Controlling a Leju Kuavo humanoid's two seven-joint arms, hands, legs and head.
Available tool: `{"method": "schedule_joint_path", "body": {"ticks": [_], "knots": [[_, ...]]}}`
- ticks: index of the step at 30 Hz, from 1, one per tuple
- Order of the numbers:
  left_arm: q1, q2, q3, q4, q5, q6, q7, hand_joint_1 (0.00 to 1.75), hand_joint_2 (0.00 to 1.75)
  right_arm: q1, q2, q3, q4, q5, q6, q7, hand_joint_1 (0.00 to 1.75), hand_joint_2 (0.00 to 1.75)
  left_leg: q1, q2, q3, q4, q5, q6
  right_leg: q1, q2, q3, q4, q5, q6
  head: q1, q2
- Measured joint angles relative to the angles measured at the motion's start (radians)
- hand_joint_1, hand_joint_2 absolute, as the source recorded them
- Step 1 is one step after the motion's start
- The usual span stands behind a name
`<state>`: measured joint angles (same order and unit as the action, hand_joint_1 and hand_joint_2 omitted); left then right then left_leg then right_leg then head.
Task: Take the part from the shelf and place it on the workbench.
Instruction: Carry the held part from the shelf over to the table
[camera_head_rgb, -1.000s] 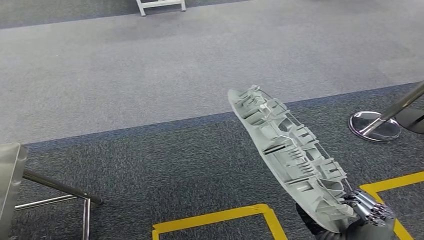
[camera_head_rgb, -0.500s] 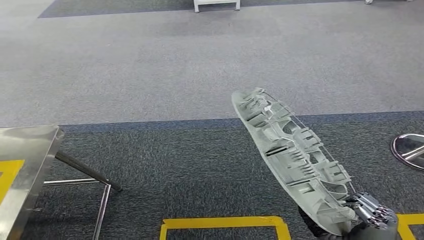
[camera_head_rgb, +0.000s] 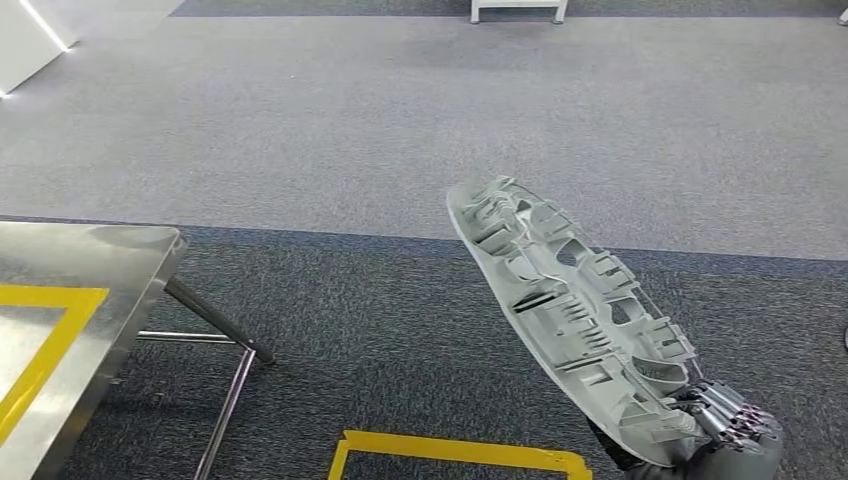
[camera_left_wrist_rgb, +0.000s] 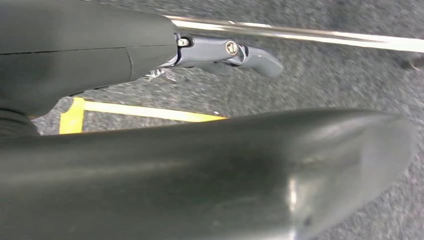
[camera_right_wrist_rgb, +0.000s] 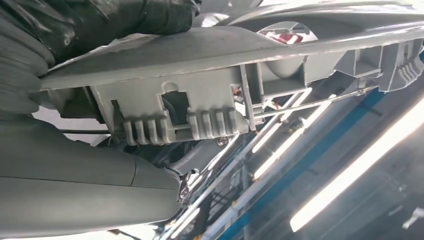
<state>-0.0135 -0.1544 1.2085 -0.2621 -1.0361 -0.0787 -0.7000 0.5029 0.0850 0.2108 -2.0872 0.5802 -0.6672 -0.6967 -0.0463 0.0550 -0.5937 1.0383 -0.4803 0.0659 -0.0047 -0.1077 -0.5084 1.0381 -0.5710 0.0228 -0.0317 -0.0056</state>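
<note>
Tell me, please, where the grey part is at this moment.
In the head view the grey part is at the right, held at its lower end by the right hand, slanting above the dark carpet, apart from the steel workbench at the left.

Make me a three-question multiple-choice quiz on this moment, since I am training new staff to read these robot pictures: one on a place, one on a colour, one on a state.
1. Where does the metal table sit in the head view?
A. at the left edge
B. at the right edge
C. top centre

2. What colour is the tape on the dark carpet?
A. red
B. yellow
C. white

3. What is happening with the grey part?
A. it lies on the table
B. it lies on the floor
C. the right hand holds it by its lower end

Answers: 1 A, the steel top enters from the left. 2 B, the floor marking is yellow. 3 C, the part is raised above the carpet, with the fingers at its lower end.
</note>
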Motion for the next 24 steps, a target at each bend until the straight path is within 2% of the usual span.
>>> {"method": "schedule_joint_path", "body": {"ticks": [1, 3, 4, 5, 6, 7, 8, 9, 10, 11, 12, 13, 14, 15, 16, 18, 19, 21, 22, 23, 24], "knots": [[0.002, 0.0, 0.0, 0.0, 0.0, 0.0, 0.0, 0.0, 0.0, 0.0, 0.0, 0.0, 0.001, 0.002, 0.0, 0.0, 1.75, 1.75, 0.004, -0.01, 0.01, -0.016, 0.005, 0.001, 0.0, 0.008, 0.002, 0.001, -0.004, 0.004, 0.001, 0.0], [0.002, 0.0, 0.0, 0.0, 0.0, -0.001, 0.0, 0.0, 0.0, -0.001, -0.002, 0.0, 0.003, 0.005, 0.0, 0.0, 1.75, 1.75, 0.015, -0.031, 0.032, -0.045, 0.016, 0.002, 0.001, 0.056, -0.02, 0.055, -0.033, 0.011, 0.004, 0.0], [0.0, -0.001, 0.0, 0.0, 0.0, -0.002, 0.0, 0.0, 0.0, -0.002, -0.003, 0.0, 0.004, 0.005, 0.0, -0.001, 1.75, 1.75, 0.017, -0.042, 0.036, -0.049, 0.017, 0.003, -0.001, 0.085, -0.051, 0.113, -0.055, 0.015, 0.007, 0.0], [-0.003, -0.001, 0.0, 0.0, -0.001, -0.003, 0.0, 0.0, 0.0, -0.002, -0.004, 0.0, 0.005, 0.006, 0.0, -0.001, 1.75, 1.75, 0.019, -0.053, 0.037, -0.05, 0.017, 0.004, -0.002, 0.1, -0.09, 0.179, -0.076, 0.018, 0.008, 0.0], [-0.004, -0.002, 0.0, 0.0, -0.001, -0.005, 0.0, 0.0, 0.0, -0.002, -0.005, 0.0, 0.007, 0.006, 0.0, -0.001, 1.75, 1.75, 0.02, -0.066, 0.038, -0.049, 0.015, 0.003, -0.004, 0.105, -0.126, 0.232, -0.087, 0.023, 0.009, 0.0], [-0.004, -0.004, 0.0, 0.0, -0.002, -0.006, 0.0, 0.0, 0.0, -0.001, -0.005, 0.0, 0.009, 0.006, 0.0, 0.0, 1.75, 1.75, 0.022, -0.079, 0.039, -0.047, 0.013, 0.001, -0.006, 0.107, -0.15, 0.256, -0.079, 0.027, 0.009, 0.0], [-0.004, -0.005, 0.0, 0.0, -0.002, -0.007, 0.0, 0.0, 0.0, -0.001, -0.006, 0.0, 0.011, 0.007, 0.0, 0.0, 1.75, 1.75, 0.025, -0.091, 0.041, -0.045, 0.01, -0.002, -0.009, 0.107, -0.154, 0.24, -0.05, 0.031, 0.009, 0.0], [-0.003, -0.006, 0.0, 0.0, -0.003, -0.008, 0.0, 0.0, 0.0, 0.0, -0.006, 0.0, 0.013, 0.007, 0.0, 0.0, 1.75, 1.75, 0.028, -0.104, 0.043, -0.04, 0.006, -0.007, -0.012, 0.111, -0.14, 0.189, -0.007, 0.036, 0.009, 0.0], [-0.003, -0.007, 0.0, 0.0, -0.003, -0.008, 0.0, 0.0, 0.0, 0.0, -0.006, 0.0, 0.015, 0.007, 0.0, 0.001, 1.75, 1.75, 0.032, -0.116, 0.042, -0.033, 0.0, -0.015, -0.017, 0.127, -0.116, 0.127, 0.028, 0.042, 0.01, 0.0], [-0.004, -0.006, 0.001, 0.0, -0.002, -0.008, 0.0, 0.0, 0.0, -0.001, -0.006, -0.001, 0.016, 0.007, 0.0, 0.0, 1.75, 1.75, 0.034, -0.128, 0.038, -0.02, -0.008, -0.022, -0.022, 0.15, -0.092, 0.068, 0.05, 0.045, 0.013, 0.0], [-0.005, -0.004, 0.001, 0.0, -0.002, -0.008, 0.0, 0.0, 0.0, -0.002, -0.007, 0.0, 0.017, 0.008, 0.0, 0.0, 1.75, 1.75, 0.035, -0.138, 0.032, -0.01, -0.013, -0.029, -0.025, 0.17, -0.075, 0.033, 0.059, 0.043, 0.015, 0.0], [-0.005, -0.003, 0.001, 0.0, -0.002, -0.007, 0.0, 0.0, 0.0, -0.002, -0.007, 0.0, 0.018, 0.008, 0.0, 0.0, 1.75, 1.75, 0.035, -0.147, 0.025, -0.003, -0.016, -0.034, -0.026, 0.183, -0.067, 0.019, 0.054, 0.037, 0.017, 0.0], [-0.005, -0.002, 0.001, 0.0, -0.002, -0.007, 0.0, 0.0, 0.0, -0.002, -0.007, 0.0, 0.019, 0.008, 0.0, 0.0, 1.75, 1.75, 0.035, -0.155, 0.019, 0.002, -0.016, -0.037, -0.025, 0.183, -0.065, 0.016, 0.051, 0.029, 0.018, 0.0], [-0.003, -0.001, 0.001, 0.0, -0.002, -0.006, 0.0, 0.0, 0.0, -0.001, -0.008, 0.0, 0.02, 0.009, 0.0, 0.0, 1.75, 1.75, 0.036, -0.163, 0.016, 0.002, -0.015, -0.039, -0.024, 0.172, -0.063, 0.018, 0.051, 0.02, 0.016, 0.0], [-0.001, -0.001, 0.001, 0.0, -0.002, -0.006, 0.0, 0.0, 0.0, -0.001, -0.008, 0.0, 0.021, 0.009, 0.0, 0.001, 1.75, 1.75, 0.036, -0.158, 0.013, 0.008, -0.019, -0.042, -0.024, 0.162, -0.062, 0.017, 0.051, 0.013, 0.015, 0.0], [0.0, -0.002, 0.001, 0.001, -0.002, -0.005, 0.0, 0.0, 0.0, 0.0, -0.008, 0.0, 0.022, 0.01, 0.0, 0.0, 1.75, 1.75, 0.037, -0.118, -0.012, 0.065, -0.052, -0.051, -0.025, 0.139, -0.056, 0.014, 0.05, -0.001, 0.006, 0.0], [-0.001, -0.003, 0.001, 0.001, -0.003, -0.005, 0.0, 0.0, 0.0, 0.0, -0.008, 0.0, 0.022, 0.01, 0.0, 0.0, 1.75, 1.75, 0.038, -0.091, -0.039, 0.121, -0.081, -0.056, -0.023, 0.126, -0.054, 0.013, 0.048, -0.006, 0.002, 0.0], [-0.003, -0.004, 0.001, 0.001, -0.003, -0.005, 0.0, 0.0, 0.0, 0.002, -0.008, 0.001, 0.022, 0.011, 0.0, 0.0, 1.75, 1.75, 0.042, -0.067, -0.104, 0.25, -0.132, -0.061, -0.018, 0.099, -0.052, 0.013, 0.044, -0.011, -0.002, 0.0], [-0.003, -0.005, 0.001, 0.001, -0.003, -0.005, 0.0, 0.0, 0.0, 0.002, -0.008, 0.0, 0.022, 0.011, 0.0, 0.0, 1.75, 1.75, 0.044, -0.065, -0.123, 0.282, -0.136, -0.061, -0.016, 0.086, -0.05, 0.013, 0.042, -0.012, -0.002, 0.0], [-0.001, -0.005, 0.001, 0.001, -0.003, -0.004, 0.0, 0.0, 0.0, 0.002, -0.008, 0.001, 0.022, 0.012, 0.0, 0.0, 1.75, 1.75, 0.044, -0.064, -0.124, 0.279, -0.121, -0.059, -0.014, 0.075, -0.048, 0.013, 0.039, -0.012, -0.002, 0.0], [0.0, -0.005, 0.001, 0.001, -0.003, -0.004, 0.0, 0.0, 0.0, 0.002, -0.008, 0.001, 0.022, 0.012, 0.0, 0.0, 1.75, 1.75, 0.043, -0.06, -0.105, 0.237, -0.088, -0.055, -0.013, 0.065, -0.044, 0.013, 0.036, -0.012, -0.003, 0.0]]}}
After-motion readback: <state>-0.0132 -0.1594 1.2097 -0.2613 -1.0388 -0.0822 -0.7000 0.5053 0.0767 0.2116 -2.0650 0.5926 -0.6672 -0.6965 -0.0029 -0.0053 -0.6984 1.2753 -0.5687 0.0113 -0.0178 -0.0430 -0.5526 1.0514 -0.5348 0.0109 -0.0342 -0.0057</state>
